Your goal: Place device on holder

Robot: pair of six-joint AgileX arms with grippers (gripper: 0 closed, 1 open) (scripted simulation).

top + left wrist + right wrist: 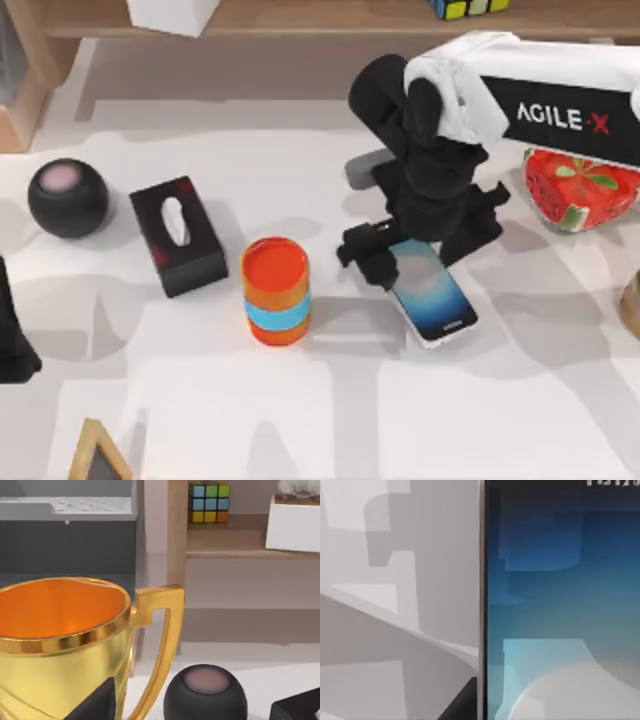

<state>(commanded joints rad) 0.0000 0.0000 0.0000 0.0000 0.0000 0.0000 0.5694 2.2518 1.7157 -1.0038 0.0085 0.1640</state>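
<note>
Clearly the left arm (10, 340) sat parked at the surface's left edge, and its wrist view looked past a golden trophy cup (65, 645), whose orange inside showed nothing in the part that was visible. To the right came a black sphere (68, 198), then a black box (178, 235) with something white in its oval slot, then the orange cup (275, 290) with a blue band, standing upright and seemingly empty from above. Right of the cup lay the device (435, 295), flat on the surface and screen up. Its far end was tucked under the right gripper (405, 250), which had dark parts on either side of it. Whether that grip was closed on the device or merely straddling it, I could not tell. The right wrist view sat very close over the blue screen (560, 605). A grey piece (360, 172) just beyond the gripper, mostly hidden, was part of the arm itself. To do this step well, the grip should be squared across the device's long edges and firm before any lift. The device should then be raised clear of the surface, kept away from the orange cup, and tilted so its lower edge meets the holder's ledge first. Farthest right was a strawberry-patterned bowl (580, 190), partly covered by the arm, so its contents were unclear.
</note>
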